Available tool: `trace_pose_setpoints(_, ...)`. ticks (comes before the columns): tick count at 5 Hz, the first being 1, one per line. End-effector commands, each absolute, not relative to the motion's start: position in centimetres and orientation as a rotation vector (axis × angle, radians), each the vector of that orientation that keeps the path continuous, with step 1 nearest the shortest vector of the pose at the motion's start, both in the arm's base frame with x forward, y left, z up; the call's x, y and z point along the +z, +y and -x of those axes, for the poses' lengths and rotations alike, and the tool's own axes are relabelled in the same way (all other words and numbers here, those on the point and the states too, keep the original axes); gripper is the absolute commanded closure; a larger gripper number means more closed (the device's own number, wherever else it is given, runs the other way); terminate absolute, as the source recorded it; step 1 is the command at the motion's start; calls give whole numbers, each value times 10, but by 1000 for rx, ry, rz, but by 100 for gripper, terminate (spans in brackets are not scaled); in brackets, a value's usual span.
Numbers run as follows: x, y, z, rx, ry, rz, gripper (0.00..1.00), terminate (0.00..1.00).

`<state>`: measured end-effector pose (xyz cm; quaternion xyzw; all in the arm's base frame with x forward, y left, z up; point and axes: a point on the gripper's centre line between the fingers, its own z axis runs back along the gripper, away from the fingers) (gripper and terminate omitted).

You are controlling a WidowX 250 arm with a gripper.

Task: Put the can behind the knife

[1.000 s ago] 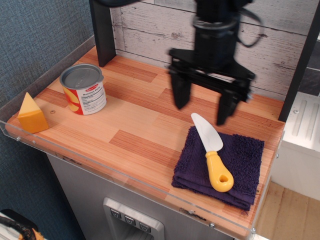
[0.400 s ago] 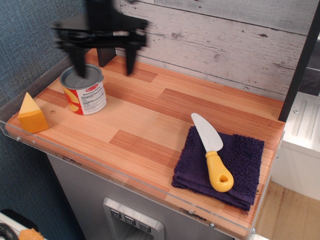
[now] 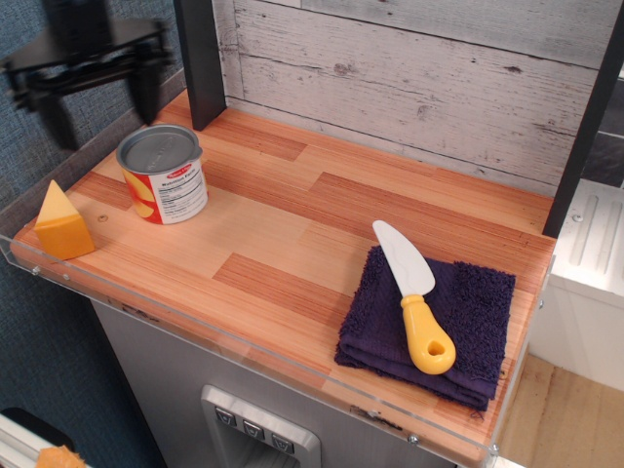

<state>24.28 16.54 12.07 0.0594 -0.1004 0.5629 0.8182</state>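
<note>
The can [image 3: 163,174] stands upright at the back left of the wooden counter, grey lid up, red and yellow label with a nutrition panel facing front. The knife [image 3: 414,292] lies on a dark purple towel [image 3: 458,327] at the front right, white blade pointing back-left, yellow handle toward the front. My black gripper [image 3: 99,107] hangs open and empty in the air at the upper left, above and to the left of the can, blurred by motion.
A yellow cheese wedge [image 3: 61,222] sits at the counter's left corner. A black post [image 3: 200,63] stands behind the can. A clear plastic rim [image 3: 244,341] edges the counter front and left. A whitewashed plank wall [image 3: 419,78] backs the counter.
The gripper has swept from above the knife's far side leftward across the counter, passing over the can to beyond its left. The can, knife and towel have not moved.
</note>
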Motion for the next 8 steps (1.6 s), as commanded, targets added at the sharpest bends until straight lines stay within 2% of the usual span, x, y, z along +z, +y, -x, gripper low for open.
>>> trace_pose_setpoints(1,122,193,-238,1564,-341,-129,0,0)
trace_pose_setpoints(4,89,214,-264,1746,-313,-180,0,0)
trace_pose_setpoints(6,75,192,-272,1742,-280,-159,0,0)
trace_pose_setpoints(8,64,163,-293,1729,-241,-147,0,0)
